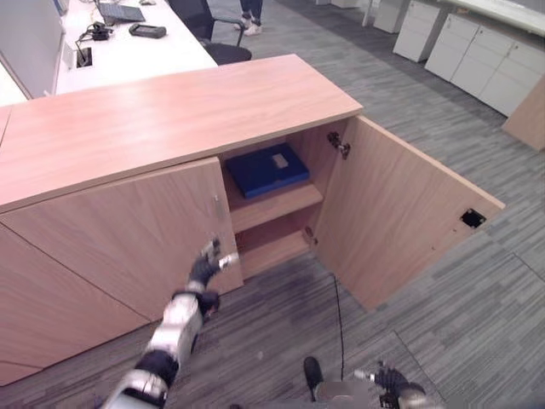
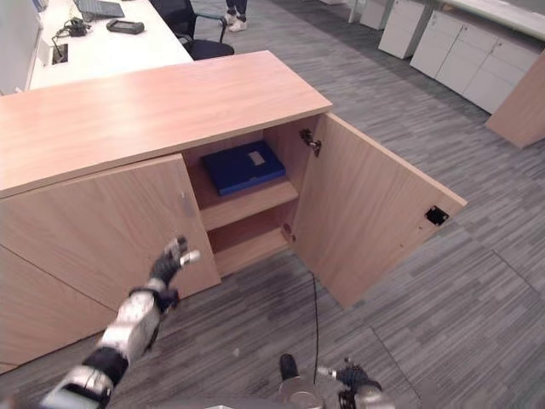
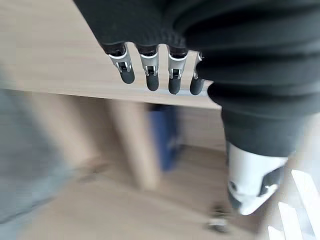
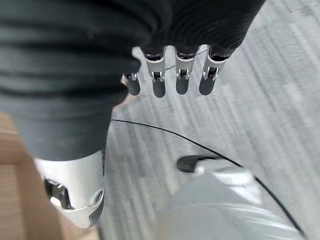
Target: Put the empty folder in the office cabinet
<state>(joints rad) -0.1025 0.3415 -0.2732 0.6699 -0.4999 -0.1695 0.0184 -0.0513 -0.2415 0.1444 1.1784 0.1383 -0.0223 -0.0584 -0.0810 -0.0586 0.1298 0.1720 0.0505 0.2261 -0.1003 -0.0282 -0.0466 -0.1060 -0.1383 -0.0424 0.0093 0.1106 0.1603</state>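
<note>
A blue folder (image 1: 266, 169) with a white label lies flat on the upper shelf of the wooden office cabinet (image 1: 162, 119); it also shows as the blue folder (image 3: 165, 135) in the left wrist view. The cabinet's right door (image 1: 400, 213) stands wide open; its left door (image 1: 128, 239) is closed. My left hand (image 1: 204, 271) is raised in front of the closed left door, near its inner edge, fingers straight and empty, short of the shelf. My right hand (image 2: 353, 379) hangs low at the bottom of the view above the carpet, its fingers (image 4: 182, 80) relaxed and holding nothing.
Below the folder a lower shelf (image 1: 272, 251) sits bare. Grey carpet (image 1: 426, 341) spreads in front. A white desk (image 1: 128, 47) with devices, a black chair (image 1: 209, 25) and a person's feet (image 1: 249, 24) lie behind; white cabinets (image 1: 477, 51) stand far right.
</note>
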